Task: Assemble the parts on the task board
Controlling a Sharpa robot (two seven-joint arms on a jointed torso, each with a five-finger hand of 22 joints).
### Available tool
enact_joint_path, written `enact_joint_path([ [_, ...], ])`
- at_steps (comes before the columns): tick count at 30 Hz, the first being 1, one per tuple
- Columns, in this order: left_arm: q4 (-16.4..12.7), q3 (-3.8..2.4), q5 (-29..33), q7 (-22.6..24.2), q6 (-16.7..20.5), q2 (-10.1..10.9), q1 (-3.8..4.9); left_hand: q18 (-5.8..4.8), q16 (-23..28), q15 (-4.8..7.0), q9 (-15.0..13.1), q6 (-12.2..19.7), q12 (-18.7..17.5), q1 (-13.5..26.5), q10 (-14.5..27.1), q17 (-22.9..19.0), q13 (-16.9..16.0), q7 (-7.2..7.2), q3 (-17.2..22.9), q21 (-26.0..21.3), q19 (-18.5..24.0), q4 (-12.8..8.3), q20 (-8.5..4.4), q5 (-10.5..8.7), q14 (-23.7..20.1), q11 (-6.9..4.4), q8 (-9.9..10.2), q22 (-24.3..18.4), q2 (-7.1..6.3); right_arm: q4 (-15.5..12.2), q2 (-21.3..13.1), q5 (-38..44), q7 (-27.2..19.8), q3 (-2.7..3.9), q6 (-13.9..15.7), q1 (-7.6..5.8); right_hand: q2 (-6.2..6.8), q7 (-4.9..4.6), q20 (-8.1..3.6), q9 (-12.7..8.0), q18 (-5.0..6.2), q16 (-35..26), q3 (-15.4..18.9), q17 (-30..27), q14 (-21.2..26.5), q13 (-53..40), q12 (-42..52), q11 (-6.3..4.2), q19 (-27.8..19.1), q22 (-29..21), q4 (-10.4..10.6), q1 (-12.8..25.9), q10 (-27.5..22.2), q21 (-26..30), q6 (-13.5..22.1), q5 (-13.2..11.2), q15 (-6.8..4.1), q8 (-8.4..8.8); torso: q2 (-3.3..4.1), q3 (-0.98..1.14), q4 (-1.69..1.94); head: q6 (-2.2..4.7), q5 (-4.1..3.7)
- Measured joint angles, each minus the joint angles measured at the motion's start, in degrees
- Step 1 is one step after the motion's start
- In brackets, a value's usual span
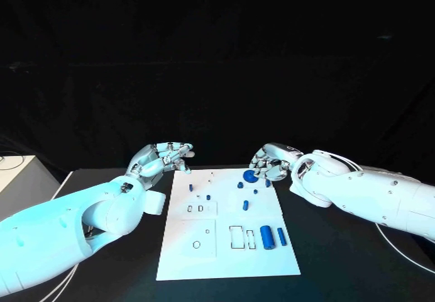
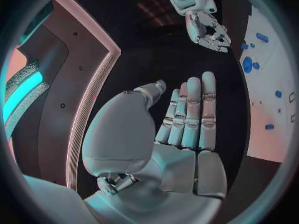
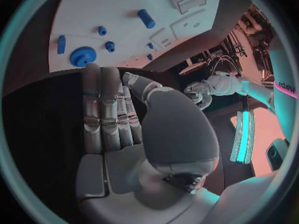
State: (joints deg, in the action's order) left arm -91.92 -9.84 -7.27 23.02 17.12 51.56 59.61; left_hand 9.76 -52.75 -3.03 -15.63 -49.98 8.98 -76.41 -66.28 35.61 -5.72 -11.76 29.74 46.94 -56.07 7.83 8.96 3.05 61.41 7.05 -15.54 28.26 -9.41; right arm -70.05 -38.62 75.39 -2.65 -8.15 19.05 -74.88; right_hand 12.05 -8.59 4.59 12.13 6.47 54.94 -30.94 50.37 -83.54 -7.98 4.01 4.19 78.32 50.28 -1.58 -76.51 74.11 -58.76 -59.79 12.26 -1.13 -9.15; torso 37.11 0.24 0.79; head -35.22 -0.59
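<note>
The white task board [image 1: 227,258] lies in the middle of the black table. A blue gear [image 1: 250,175] sits near its far right corner, and a thick blue cylinder [image 1: 266,236] and a thinner one [image 1: 282,236] lie at its right edge. Several small blue parts [image 1: 246,204] are scattered over the far half. My left hand [image 1: 168,157] hovers off the far left corner, its fingers [image 2: 190,114] straight and holding nothing. My right hand [image 1: 272,163] hangs beside the gear [image 3: 82,56], its fingers [image 3: 109,109] curled in with nothing in them.
A white box [image 1: 18,179] stands at the table's left edge. Outlined recesses [image 1: 237,234] mark the near half of the board. Bare black table [image 1: 344,264] lies to the right of the board.
</note>
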Motion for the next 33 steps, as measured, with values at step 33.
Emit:
enact_joint_path([
  [33, -5.4, -1.77, -2.0, -2.0, -1.4, 3.3, 0.01, -0.02, -3.5, 0.06, -0.1, 0.2, 0.5, 0.8, 0.4, 2.0, -1.4, 0.21, 0.4, 11.3, -1.2, -0.1, -0.46, 0.00, 0.1, -0.08, 0.2, 9.7, -0.34, 1.0, 4.8, 15.8, 10.7, -0.10, -3.4, -0.80, 2.48, -0.21, 0.74, 2.1, -1.20, 16.2, -2.2, 10.7, -0.6, 1.4, -0.4, 1.04, 4.5, 17.3, 2.1, 2.0, -7.0, -15.6, 1.2, 0.1, 0.82, 0.54, 4.36, 0.04, 1.42, 0.38, -0.90],
])
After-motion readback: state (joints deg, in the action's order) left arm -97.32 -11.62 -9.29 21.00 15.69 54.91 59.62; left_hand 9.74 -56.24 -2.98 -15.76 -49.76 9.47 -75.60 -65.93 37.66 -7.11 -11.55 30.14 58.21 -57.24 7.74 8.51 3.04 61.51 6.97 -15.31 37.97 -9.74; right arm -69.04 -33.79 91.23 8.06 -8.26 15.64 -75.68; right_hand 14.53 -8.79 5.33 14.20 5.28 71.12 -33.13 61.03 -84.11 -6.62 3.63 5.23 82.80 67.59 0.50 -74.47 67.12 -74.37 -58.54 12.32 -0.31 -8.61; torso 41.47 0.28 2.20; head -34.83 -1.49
